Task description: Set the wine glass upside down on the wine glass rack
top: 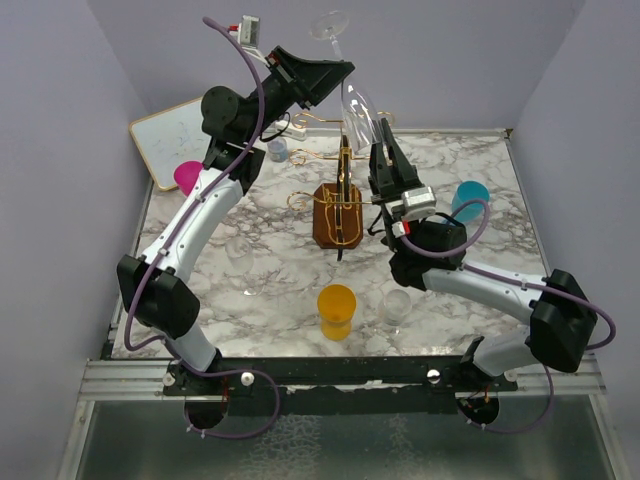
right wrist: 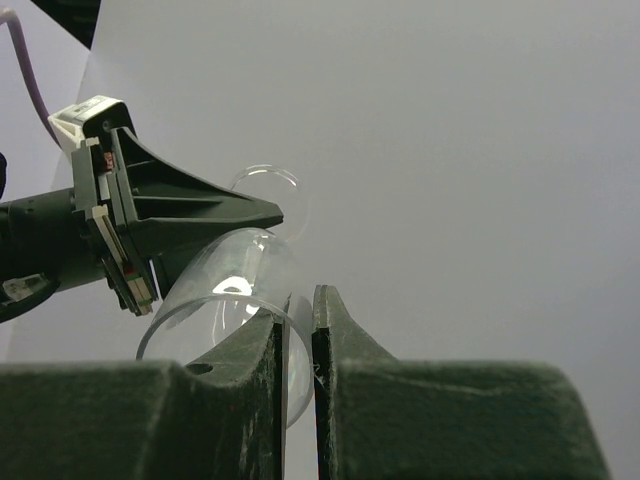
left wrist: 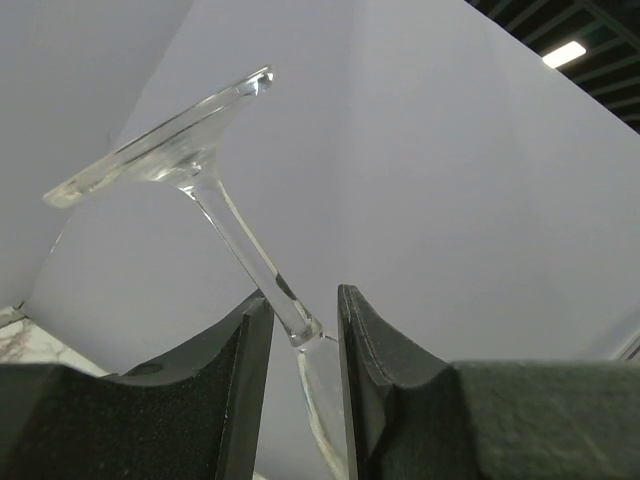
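The wine glass [top: 352, 95] is off the table [top: 260, 270], in the air above the far side of the wine glass rack [top: 340, 205], tilted with its foot uppermost. The right gripper [right wrist: 300, 300] is closed to a thin slit on the bowl's rim (glass wall between its 2 fingers). The left gripper [left wrist: 300, 305] stands partly open around the stem, with a clear gap on 1 side, not clamped. The wine glass rack sits mid-table, nearer the far edge.

The marbled table [top: 250, 270] is occupied by a wine glass rack [top: 335, 222] at centre, an orange cup [top: 336, 310] at six o'clock, a blue cup [top: 470, 198] at three and a pink cup [top: 187, 176] at ten.
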`<state>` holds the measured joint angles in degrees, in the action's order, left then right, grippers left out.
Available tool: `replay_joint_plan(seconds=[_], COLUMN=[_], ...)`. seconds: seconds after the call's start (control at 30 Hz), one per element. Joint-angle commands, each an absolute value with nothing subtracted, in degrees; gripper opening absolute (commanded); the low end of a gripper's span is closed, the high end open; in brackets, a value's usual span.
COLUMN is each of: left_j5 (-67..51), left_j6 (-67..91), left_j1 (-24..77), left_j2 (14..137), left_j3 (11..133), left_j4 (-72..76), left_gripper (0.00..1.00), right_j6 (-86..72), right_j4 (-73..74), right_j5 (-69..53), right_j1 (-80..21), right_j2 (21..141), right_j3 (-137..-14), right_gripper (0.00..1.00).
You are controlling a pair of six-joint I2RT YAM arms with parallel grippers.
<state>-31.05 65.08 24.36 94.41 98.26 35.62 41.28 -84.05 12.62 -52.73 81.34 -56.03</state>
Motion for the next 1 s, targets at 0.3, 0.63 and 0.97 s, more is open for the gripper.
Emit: replay_joint_plan(seconds=[0.3,0.63,0.97], left_j5=[-33.82,-39.71,-39.82], left_j6=[67.61,64.49,60.5], left_j1=[24.83,24.7,23.63], left_j2=[94.17,92.37,91.71], left_j3=[101.51,104.12,104.23], left_j4=[43.35,39.61,35.93], left_gripper=[0.0,0.0,0.0], right_j6=[42.71,44.47,44.27], right_j4=[-90.52,-89.03,-90.44], right_j5=[11.8,9.65,10.0], right_j1=[-53.26,-53.25,-53.22], right_j2=[84.18,84.32,83.28], right_j3=[-56.09,-53.86,-52.62], right_gripper=[0.12,0.42,0.52])
